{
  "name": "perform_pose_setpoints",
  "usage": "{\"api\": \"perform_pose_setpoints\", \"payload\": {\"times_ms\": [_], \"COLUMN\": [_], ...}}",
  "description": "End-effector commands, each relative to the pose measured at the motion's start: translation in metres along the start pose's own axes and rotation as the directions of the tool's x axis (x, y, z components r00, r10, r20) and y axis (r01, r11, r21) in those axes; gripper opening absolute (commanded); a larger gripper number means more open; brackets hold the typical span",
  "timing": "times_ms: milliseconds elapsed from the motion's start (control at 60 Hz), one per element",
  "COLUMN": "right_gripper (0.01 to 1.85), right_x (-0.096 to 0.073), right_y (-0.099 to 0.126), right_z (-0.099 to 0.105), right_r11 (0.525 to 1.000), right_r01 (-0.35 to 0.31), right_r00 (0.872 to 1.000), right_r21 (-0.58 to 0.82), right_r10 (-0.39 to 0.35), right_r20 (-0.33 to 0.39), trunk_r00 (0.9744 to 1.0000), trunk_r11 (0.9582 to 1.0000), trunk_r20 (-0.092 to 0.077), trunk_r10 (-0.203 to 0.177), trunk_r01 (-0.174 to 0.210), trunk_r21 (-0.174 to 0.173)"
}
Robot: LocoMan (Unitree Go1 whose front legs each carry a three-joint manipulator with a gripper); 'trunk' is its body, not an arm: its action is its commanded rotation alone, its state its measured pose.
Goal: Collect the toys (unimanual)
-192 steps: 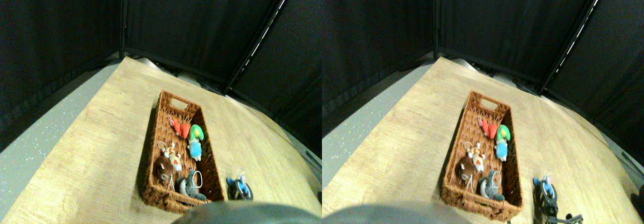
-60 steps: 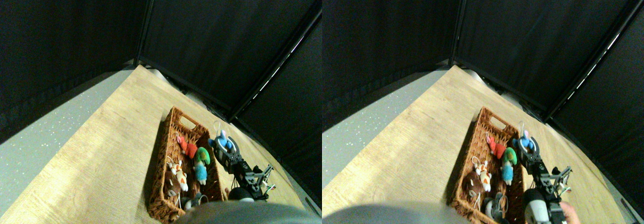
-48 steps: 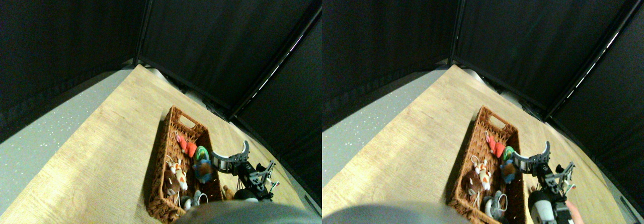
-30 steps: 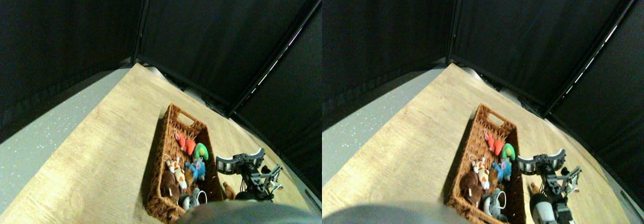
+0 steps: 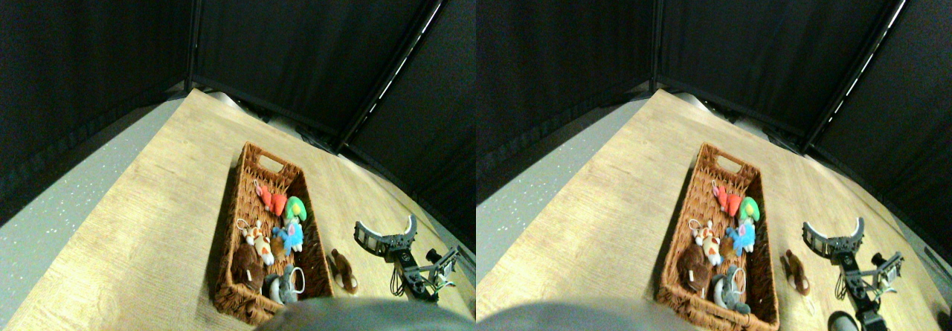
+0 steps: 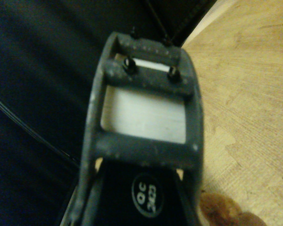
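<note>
The wicker basket [image 5: 225, 234] lies lengthwise on the wooden table. Inside it are several toys: a red one [image 5: 269, 198], a green one [image 5: 295, 208], a blue one [image 5: 290, 236], a white-orange one [image 5: 256, 239], a brown one [image 5: 245, 264] and a grey one [image 5: 281, 286]. Another small brown toy [image 5: 343, 270] lies on the table just right of the basket's near end, and shows as a brown blur [image 6: 224, 212] in the wrist view. My right gripper [image 5: 384, 225] hovers right of the basket, open, jaws spread wide and empty.
The wooden table [image 5: 149, 219] ends at a grey speckled floor [image 5: 44, 212] on the left. Black curtains [image 5: 297, 48] close off the back and right, close to the gripper. Thin cables trail by the arm [image 5: 416, 271].
The blue toy that the gripper carried over the basket now lies inside it. The gripper has opened and pulled away to the right. A brown toy has appeared on the table. The camera shifted.
</note>
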Motion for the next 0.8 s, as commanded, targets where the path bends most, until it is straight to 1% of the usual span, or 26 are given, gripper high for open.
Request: {"api": "perform_pose_setpoints", "payload": {"times_ms": [17,83,133,167,200,250,283,333,350,367,383,483,600,650,683,800], "right_gripper": [0.97,0.95,0.97,0.96,0.98,0.97,0.97,0.97,0.97,0.93,0.92,0.9,0.85,0.83,0.81,0.8], "right_x": [-0.008,-0.013,-0.018,-0.02,-0.023,-0.026,-0.028,-0.03,-0.03,-0.031,-0.032,-0.034,-0.033,-0.032,-0.033,-0.029], "right_y": [-0.007,-0.016,-0.025,-0.028,-0.034,-0.044,-0.047,-0.056,-0.056,-0.059,-0.061,-0.066,-0.073,-0.077,-0.083,-0.094], "right_z": [0.004,0.002,0.002,0.001,-0.001,-0.004,-0.005,-0.008,-0.008,-0.01,-0.013,-0.018,-0.024,-0.026,-0.03,-0.033], "right_r11": [1.0,0.999,0.996,0.996,0.995,0.986,0.983,0.978,0.978,0.977,0.974,0.963,0.958,0.955,0.943,0.933], "right_r01": [0.016,0.037,0.059,0.059,0.063,0.081,0.085,0.09,0.09,0.087,0.108,0.139,0.142,0.145,0.158,0.183], "right_r00": [0.998,0.996,0.994,0.994,0.994,0.992,0.992,0.994,0.994,0.995,0.993,0.989,0.988,0.987,0.984,0.98], "right_r21": [-0.008,0.039,0.065,0.07,0.08,0.149,0.161,0.186,0.186,0.197,0.202,0.229,0.248,0.257,0.294,0.31], "right_r10": [-0.015,-0.039,-0.065,-0.065,-0.069,-0.093,-0.099,-0.099,-0.099,-0.094,-0.115,-0.148,-0.154,-0.158,-0.175,-0.198], "right_r20": [0.062,0.074,0.092,0.089,0.079,0.079,0.079,0.041,0.041,0.027,0.026,0.024,0.03,0.033,0.033,0.017], "trunk_r00": [0.9999,0.9999,0.9999,0.9998,0.9998,0.9999,0.9999,0.9999,0.9999,0.9999,0.9999,0.9999,0.9999,0.9999,0.9999,0.9999], "trunk_r11": [1.0,0.9999,0.9999,0.9999,0.9999,0.9999,0.9999,1.0,1.0,1.0,1.0,1.0,1.0,0.9999,0.9999,0.9998], "trunk_r20": [-0.006,-0.01,-0.011,-0.014,-0.014,-0.014,-0.013,-0.013,-0.014,-0.014,-0.014,-0.011,-0.011,-0.011,-0.011,-0.012], "trunk_r10": [-0.01,-0.011,-0.011,-0.011,-0.012,-0.01,-0.009,-0.008,-0.006,-0.006,-0.006,-0.005,0.001,0.005,0.008,0.011], "trunk_r01": [0.01,0.011,0.011,0.011,0.012,0.01,0.009,0.008,0.006,0.006,0.006,0.005,-0.001,-0.005,-0.008,-0.012], "trunk_r21": [-0.002,0.003,0.005,0.006,0.007,0.005,0.006,0.005,0.004,0.004,0.004,-0.002,-0.006,-0.009,-0.012,-0.015]}}
